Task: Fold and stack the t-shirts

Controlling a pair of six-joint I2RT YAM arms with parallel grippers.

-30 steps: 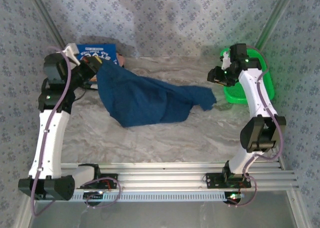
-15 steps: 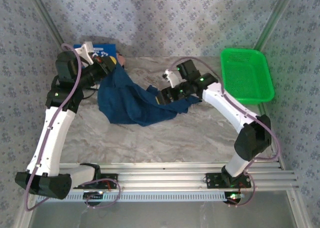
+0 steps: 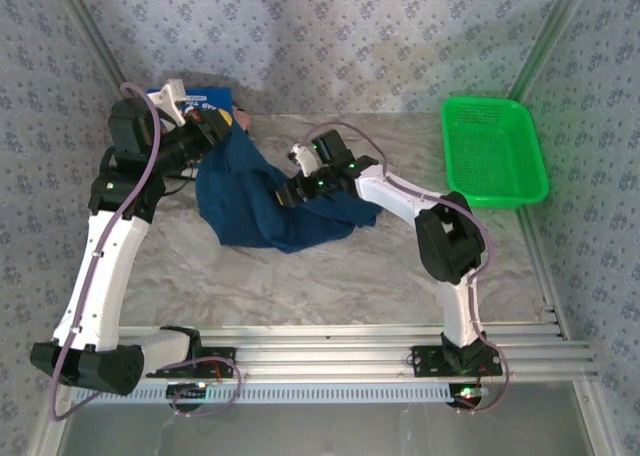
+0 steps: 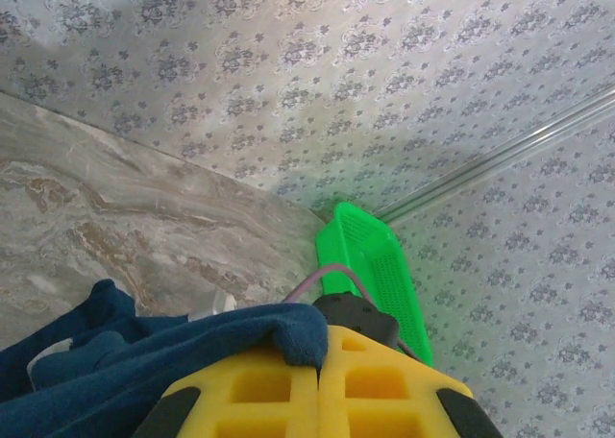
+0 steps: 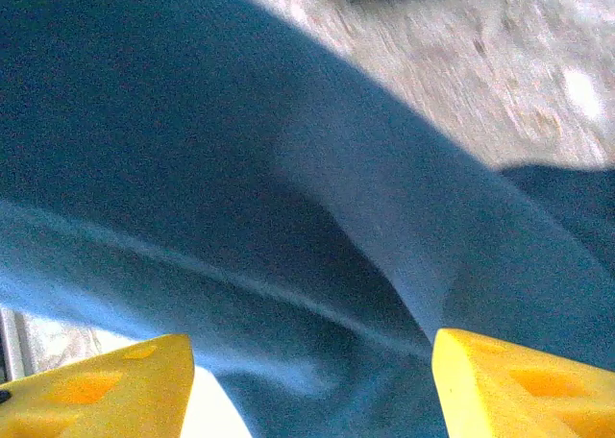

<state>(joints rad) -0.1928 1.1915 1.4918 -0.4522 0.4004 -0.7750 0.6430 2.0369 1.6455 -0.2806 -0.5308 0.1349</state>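
Navy shirt [image 3: 262,214] lies bunched on the tabletop [image 3: 330,276], left of centre, its long axis running from the far-left corner toward the middle. Blue package [image 3: 195,101] sits behind it at the far edge. I judge this is the spreading step, with no fold made yet. My left hand [image 4: 317,361] is clenched on a raised corner. My right hand [image 5: 312,352] hovers spread wide over the cloth. Next: pinch an edge, pull it flat.

Both arms [image 3: 98,266] are wearing white shells, black joints, purple cables; left pincer [image 4: 318,361] and right pincer [image 5: 312,366] are showing yellow fingers [image 5: 519,380].
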